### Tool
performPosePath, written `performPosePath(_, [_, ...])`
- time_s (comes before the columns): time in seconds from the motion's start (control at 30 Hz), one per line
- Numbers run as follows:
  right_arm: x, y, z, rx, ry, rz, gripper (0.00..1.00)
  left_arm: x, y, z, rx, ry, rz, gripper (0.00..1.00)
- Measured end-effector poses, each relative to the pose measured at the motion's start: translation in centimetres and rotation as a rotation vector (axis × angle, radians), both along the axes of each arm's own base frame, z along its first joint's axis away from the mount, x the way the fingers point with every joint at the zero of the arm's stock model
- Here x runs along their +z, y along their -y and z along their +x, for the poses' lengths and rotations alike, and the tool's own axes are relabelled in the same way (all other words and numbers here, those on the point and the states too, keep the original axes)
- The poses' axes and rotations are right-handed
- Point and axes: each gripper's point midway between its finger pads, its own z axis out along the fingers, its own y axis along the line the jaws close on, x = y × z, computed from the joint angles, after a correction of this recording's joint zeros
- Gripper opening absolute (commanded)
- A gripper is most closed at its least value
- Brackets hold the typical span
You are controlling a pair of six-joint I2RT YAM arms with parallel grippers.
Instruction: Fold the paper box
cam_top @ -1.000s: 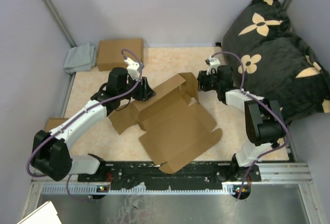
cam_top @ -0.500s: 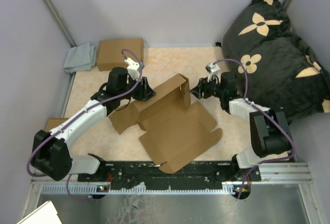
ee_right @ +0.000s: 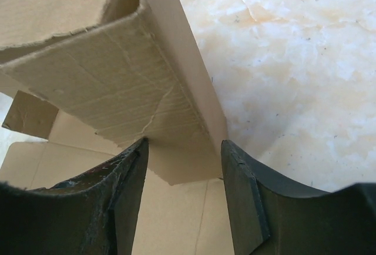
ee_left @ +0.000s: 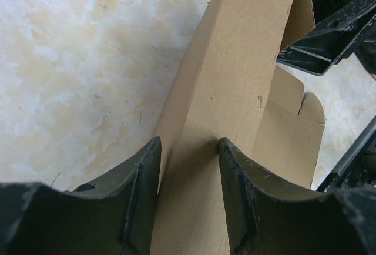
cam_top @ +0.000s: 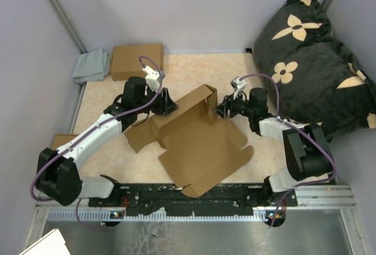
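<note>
The paper box [cam_top: 202, 146] is a brown cardboard blank lying open mid-table, with its far wall raised and a side flap standing at that wall's right end. My left gripper [cam_top: 168, 103] is open and straddles the raised wall near its left end. In the left wrist view the wall [ee_left: 235, 79] runs between its fingers [ee_left: 187, 143]. My right gripper [cam_top: 218, 107] is open at the wall's right end. In the right wrist view the flap's lower corner [ee_right: 176, 161] hangs between its fingers [ee_right: 183, 143].
A small closed brown box [cam_top: 137, 60] and a grey cloth [cam_top: 92, 66] lie at the back left. A black flowered cushion [cam_top: 311, 55] fills the back right. Another piece of cardboard [cam_top: 59, 140] sits at the left edge.
My right gripper has moved left and nearer, from beside the box's far right corner to around the raised flap's end. The left arm has stayed put, and the box's right-end flap has swung inward.
</note>
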Motion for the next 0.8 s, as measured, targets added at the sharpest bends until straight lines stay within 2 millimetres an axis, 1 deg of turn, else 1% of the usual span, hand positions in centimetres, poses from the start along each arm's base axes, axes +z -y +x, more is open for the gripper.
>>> performPosePath(0.17, [1.4, -0.5, 0.3, 0.026, 0.066, 0.029, 0.54, 0.0, 0.2, -0.2, -0.012, -0.003, -0.005, 0.50])
performPosePath(0.27, [2.3, -1.2, 0.2, 0.065, 0.101, 0.049, 0.54, 0.1, 0.3, -0.3, -0.023, -0.005, -0.010, 0.50])
performPosePath(0.4, [2.9, -2.2, 0.2, 0.118, 0.121, 0.058, 0.54, 0.1, 0.4, -0.5, -0.032, -0.008, -0.015, 0.51])
performPosePath(0.57, [2.7, -3.6, -0.1, 0.169, 0.139, 0.047, 0.53, 0.1, 0.4, -0.5, -0.034, -0.008, -0.016, 0.52])
performPosePath(0.67, [2.6, -3.8, -0.1, 0.175, 0.151, 0.040, 0.53, 0.1, 0.4, -0.5, -0.036, -0.009, -0.016, 0.53])
performPosePath(0.8, [2.5, -3.8, 0.0, 0.178, 0.158, 0.033, 0.53, 0.1, 0.4, -0.4, -0.033, -0.008, -0.016, 0.59])
